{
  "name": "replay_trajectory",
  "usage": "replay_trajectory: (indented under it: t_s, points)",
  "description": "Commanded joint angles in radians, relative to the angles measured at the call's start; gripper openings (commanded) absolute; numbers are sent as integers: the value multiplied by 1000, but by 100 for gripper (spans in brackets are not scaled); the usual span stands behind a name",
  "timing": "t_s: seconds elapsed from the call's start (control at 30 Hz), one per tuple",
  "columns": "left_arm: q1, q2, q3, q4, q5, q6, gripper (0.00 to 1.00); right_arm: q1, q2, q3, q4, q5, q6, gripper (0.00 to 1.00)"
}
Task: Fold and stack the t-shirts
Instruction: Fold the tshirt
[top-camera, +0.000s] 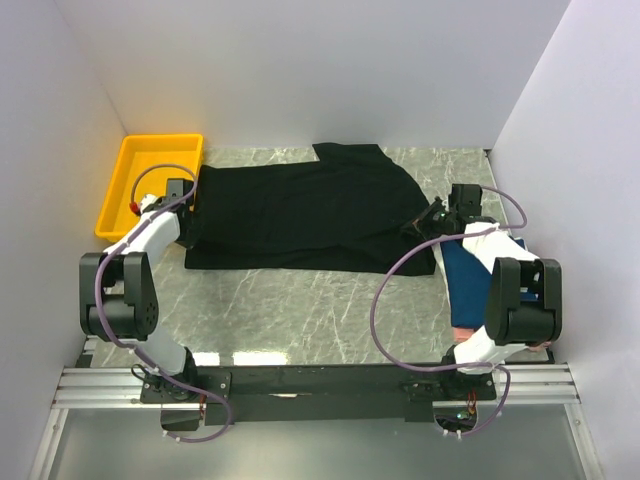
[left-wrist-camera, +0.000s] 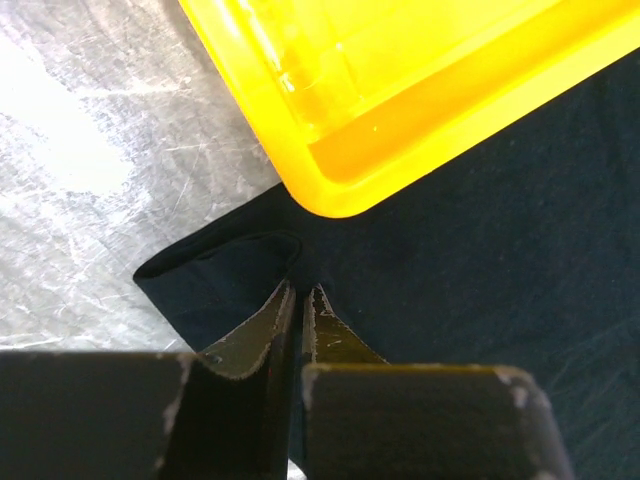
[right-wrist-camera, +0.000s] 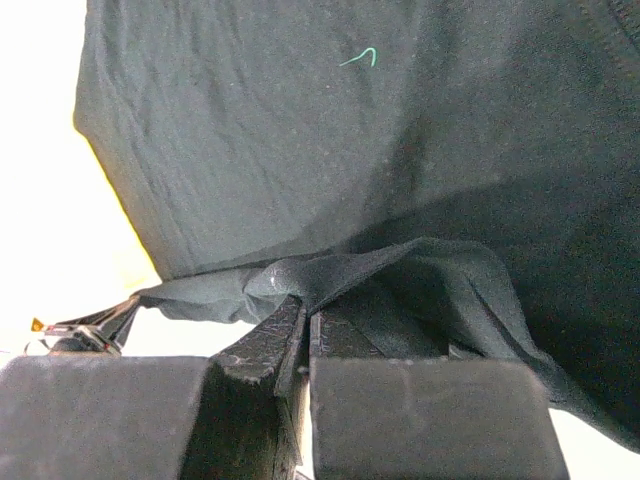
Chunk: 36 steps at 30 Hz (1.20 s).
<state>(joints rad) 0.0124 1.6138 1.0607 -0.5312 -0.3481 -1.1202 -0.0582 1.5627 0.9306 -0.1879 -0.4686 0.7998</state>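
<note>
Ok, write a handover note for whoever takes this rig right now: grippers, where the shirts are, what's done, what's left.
Left gripper: jaws almost together at a hem corner of the large black short-sleeved cloth t-shirt, beside the yellow plastic tray; I can't tell whether cloth is pinched.
Right gripper: shut on a raised fold at that shirt's opposite end.
The black shirt lies stretched across the grey marble table.
Done: a folded navy blue cloth t-shirt lies under the right arm.
Left: fold the black shirt and stack it.

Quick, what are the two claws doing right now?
Left gripper: nearly shut at the corner of the black t-shirt; hold unclear.
Right gripper: shut, pinching the black t-shirt.
</note>
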Motion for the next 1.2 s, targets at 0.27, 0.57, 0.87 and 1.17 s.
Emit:
replay_trajectory:
  t_s: [0.27, 0.57, 0.87, 1.17]
  points:
    - [24, 34, 64, 102, 46, 88, 12, 4, 63, 66, 19, 36, -24, 0]
    - [32, 74, 99, 102, 69, 103, 13, 4, 83, 74, 16, 44, -31, 0]
    - [49, 64, 88, 171, 133, 145, 30, 4, 97, 103, 13, 30, -34, 19]
    - [51, -152, -40, 208, 184, 110, 52, 15, 8, 99, -47, 94, -88, 45]
